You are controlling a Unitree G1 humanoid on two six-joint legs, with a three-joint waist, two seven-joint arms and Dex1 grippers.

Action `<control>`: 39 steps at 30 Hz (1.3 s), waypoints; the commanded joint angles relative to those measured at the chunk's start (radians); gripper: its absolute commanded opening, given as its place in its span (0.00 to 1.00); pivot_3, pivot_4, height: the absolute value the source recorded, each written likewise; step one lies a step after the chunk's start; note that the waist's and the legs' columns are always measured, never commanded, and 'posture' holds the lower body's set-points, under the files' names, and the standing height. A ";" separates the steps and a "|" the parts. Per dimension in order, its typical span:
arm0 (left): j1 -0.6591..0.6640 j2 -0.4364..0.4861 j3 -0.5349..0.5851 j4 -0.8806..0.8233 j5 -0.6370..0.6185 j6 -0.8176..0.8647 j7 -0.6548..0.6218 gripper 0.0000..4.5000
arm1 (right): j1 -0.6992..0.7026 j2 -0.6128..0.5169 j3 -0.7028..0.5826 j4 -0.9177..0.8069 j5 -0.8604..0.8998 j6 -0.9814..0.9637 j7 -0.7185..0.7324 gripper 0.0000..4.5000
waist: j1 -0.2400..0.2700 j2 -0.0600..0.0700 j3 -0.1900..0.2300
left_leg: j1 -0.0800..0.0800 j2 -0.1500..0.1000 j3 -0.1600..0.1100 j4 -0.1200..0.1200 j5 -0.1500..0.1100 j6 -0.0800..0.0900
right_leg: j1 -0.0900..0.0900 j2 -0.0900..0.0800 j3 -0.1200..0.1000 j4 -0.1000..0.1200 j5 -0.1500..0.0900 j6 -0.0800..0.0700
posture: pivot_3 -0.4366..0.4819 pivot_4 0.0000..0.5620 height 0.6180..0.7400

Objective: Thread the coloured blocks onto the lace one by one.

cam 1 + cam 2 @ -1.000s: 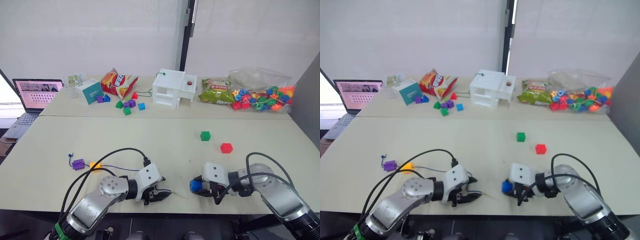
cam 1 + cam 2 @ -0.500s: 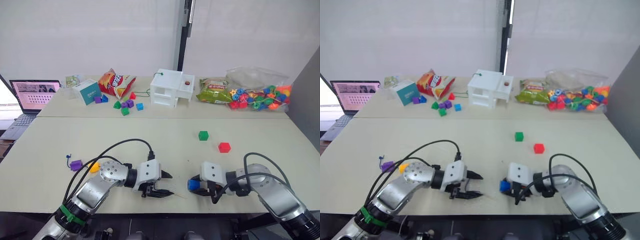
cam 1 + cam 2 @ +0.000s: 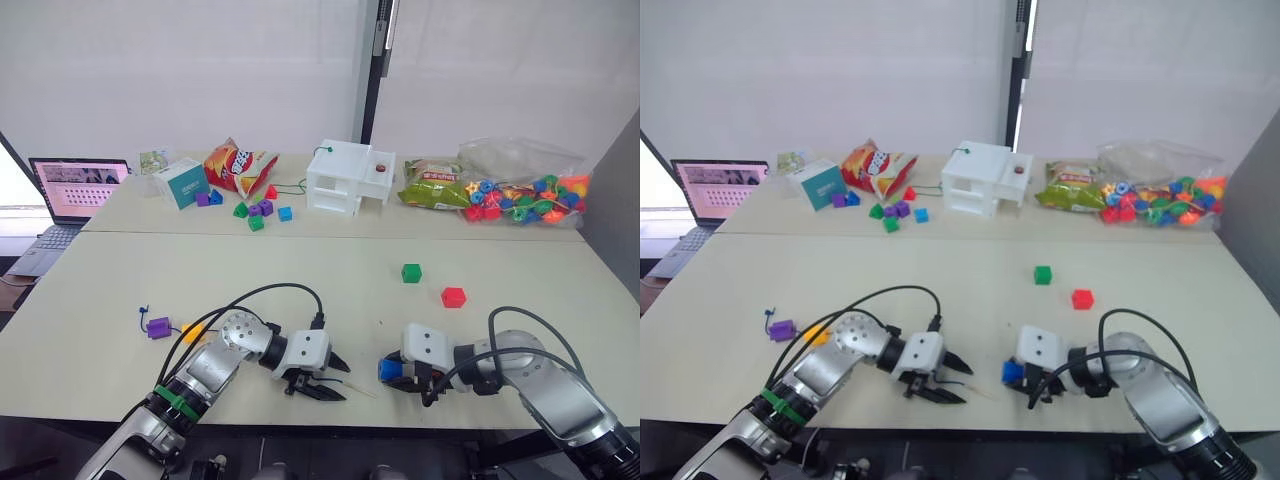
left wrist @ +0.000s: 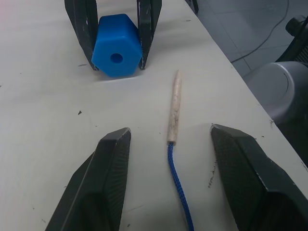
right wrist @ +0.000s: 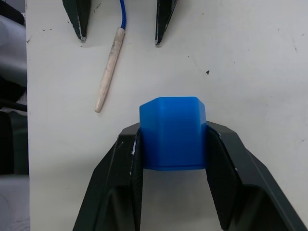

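My right gripper (image 3: 392,371) is shut on the blue block (image 5: 173,132), which rests on the table near the front edge with its hole facing the left gripper. The lace's pale stiff tip (image 4: 174,110) lies flat on the table, pointing toward the blue block (image 4: 116,44) with a short gap between them. My left gripper (image 3: 338,382) is open, its fingers either side of the lace (image 4: 179,187) without touching it. The green block (image 3: 411,273) and red block (image 3: 453,297) sit further back on the right. The purple block (image 3: 157,327) and yellow-orange block (image 3: 191,332) are on the lace at the left.
On the far table stand a white box (image 3: 348,178), a snack bag (image 3: 237,163), a teal box (image 3: 182,183), several small loose blocks (image 3: 258,212), a clear bag of beads (image 3: 520,190) and a laptop (image 3: 70,190). The table's front edge (image 3: 360,420) runs just below both grippers.
My left gripper has stayed open above the lace on the table, and has shifted a little to the right. The right gripper still holds the blue block in place.
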 commanded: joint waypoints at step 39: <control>-0.016 0.002 0.001 -0.414 0.020 0.598 0.196 0.01 | -0.002 -0.005 0.049 0.005 -0.014 0.004 0.014 0.29 | 0.000 -0.001 0.000 | 0.004 0.001 -0.002 -0.003 0.000 0.000 | 0.004 0.001 0.000 -0.002 -0.001 0.000 | 0.48 0.27 1.00</control>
